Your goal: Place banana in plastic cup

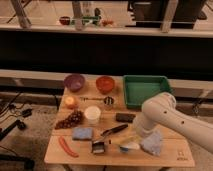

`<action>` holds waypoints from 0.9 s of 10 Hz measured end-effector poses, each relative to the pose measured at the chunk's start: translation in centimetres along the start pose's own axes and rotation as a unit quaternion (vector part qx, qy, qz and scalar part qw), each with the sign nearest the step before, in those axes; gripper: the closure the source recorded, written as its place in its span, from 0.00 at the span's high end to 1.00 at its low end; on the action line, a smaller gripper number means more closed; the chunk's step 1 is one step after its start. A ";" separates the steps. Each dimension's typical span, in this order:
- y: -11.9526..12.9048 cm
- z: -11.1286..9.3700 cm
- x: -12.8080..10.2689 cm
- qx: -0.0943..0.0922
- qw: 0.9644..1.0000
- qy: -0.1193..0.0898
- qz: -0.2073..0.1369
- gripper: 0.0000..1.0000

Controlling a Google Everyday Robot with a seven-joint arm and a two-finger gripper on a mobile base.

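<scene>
The plastic cup (129, 147), small and blue, stands near the table's front edge, right of centre. A pale yellow banana (127, 140) lies slanted at its rim. I cannot tell whether the banana rests in the cup or is held. My white arm comes in from the right and bends down to the cup. The gripper (134, 135) sits at the banana's right end, just above the cup, and it is shut. The arm hides most of it.
On the wooden table (165, 156) are a light blue cloth (152, 144) right of the cup, a black-handled utensil (114, 130), a brush (98, 146), a blue sponge (82, 133), a red sausage (66, 146), a white cup (92, 114), a metal cup (108, 102) and grapes (70, 120). A green tray (145, 90) and two bowls stand at the back.
</scene>
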 end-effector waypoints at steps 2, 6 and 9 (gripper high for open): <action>0.3 0.3 0.2 -0.007 1.000 0.001 -0.001 0.00; 0.4 0.6 0.2 -0.014 1.000 0.003 -0.002 0.06; 0.2 0.7 0.1 -0.014 1.000 0.003 -0.004 0.35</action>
